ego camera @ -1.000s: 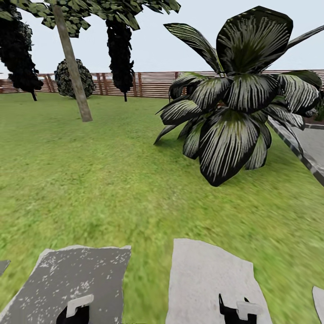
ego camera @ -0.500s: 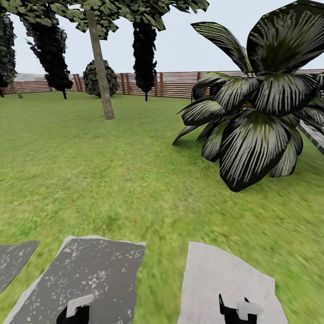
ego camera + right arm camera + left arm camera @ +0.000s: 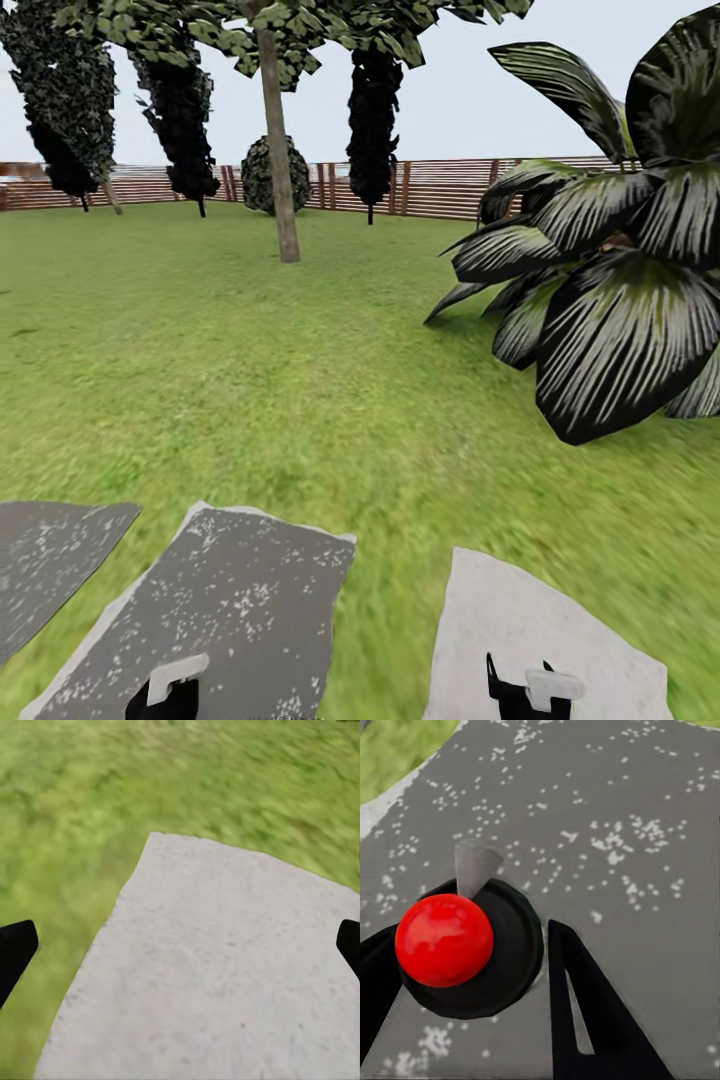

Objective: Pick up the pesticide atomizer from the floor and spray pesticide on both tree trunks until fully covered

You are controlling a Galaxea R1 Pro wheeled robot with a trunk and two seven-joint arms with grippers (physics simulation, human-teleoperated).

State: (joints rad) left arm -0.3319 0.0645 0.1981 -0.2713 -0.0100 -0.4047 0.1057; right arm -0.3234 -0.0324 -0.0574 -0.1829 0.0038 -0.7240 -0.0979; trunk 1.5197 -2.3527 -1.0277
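Note:
The pesticide atomizer (image 3: 444, 939) has a red ball top, a round black body and a grey nozzle. My left gripper (image 3: 469, 937) is shut on it, one black finger on each side, above dark speckled paving. That gripper (image 3: 168, 690) sits at the head view's lower edge, with the right gripper (image 3: 530, 688) beside it. My right gripper (image 3: 180, 945) stands open with nothing between its fingers, over a pale paving slab and grass. One tree trunk (image 3: 277, 150), straight and grey-brown, rises far ahead on the lawn under a leafy crown.
A large dark-leaved palm plant (image 3: 610, 290) stands close at the right. Black cypresses (image 3: 373, 110), a round bush (image 3: 260, 175) and a brown slat fence (image 3: 450, 187) close the far side. Grey paving slabs (image 3: 230, 600) lie just ahead, with open grass (image 3: 250, 380) beyond.
The whole head picture has slid to the right, so the camera has turned left. The trunk sits nearer the picture's middle. Both grippers keep their places in the picture.

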